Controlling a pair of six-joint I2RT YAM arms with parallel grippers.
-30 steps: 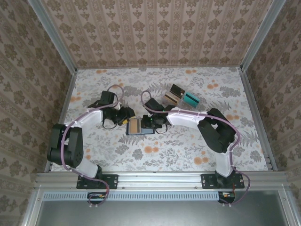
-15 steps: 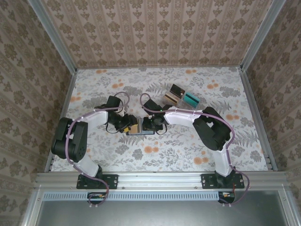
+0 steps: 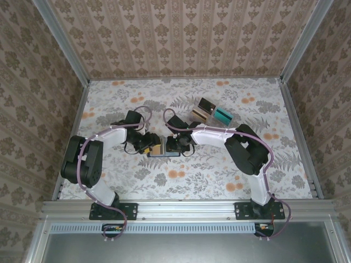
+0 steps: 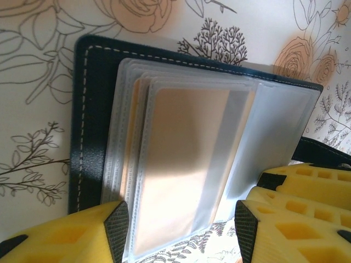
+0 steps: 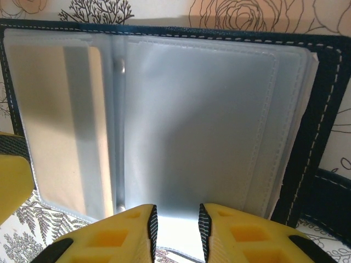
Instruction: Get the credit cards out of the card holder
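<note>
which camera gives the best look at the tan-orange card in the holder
Left wrist: the tan-orange card sits in the centre, most of its face visible through the clear sleeve. Right wrist catches it at the left edge, behind a sleeve. Top external shows a tiny tan patch.

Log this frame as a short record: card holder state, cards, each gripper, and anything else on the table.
card holder: open flat on the table, clear sleeves facing up
credit card: tan-orange, inside a sleeve, not yet out
left gripper: jaws wide apart, one on each side of that sleeve
right gripper: jaws nearly together at the sleeves' edge; grip unclear
other: compartment tray farther back, apart
</note>
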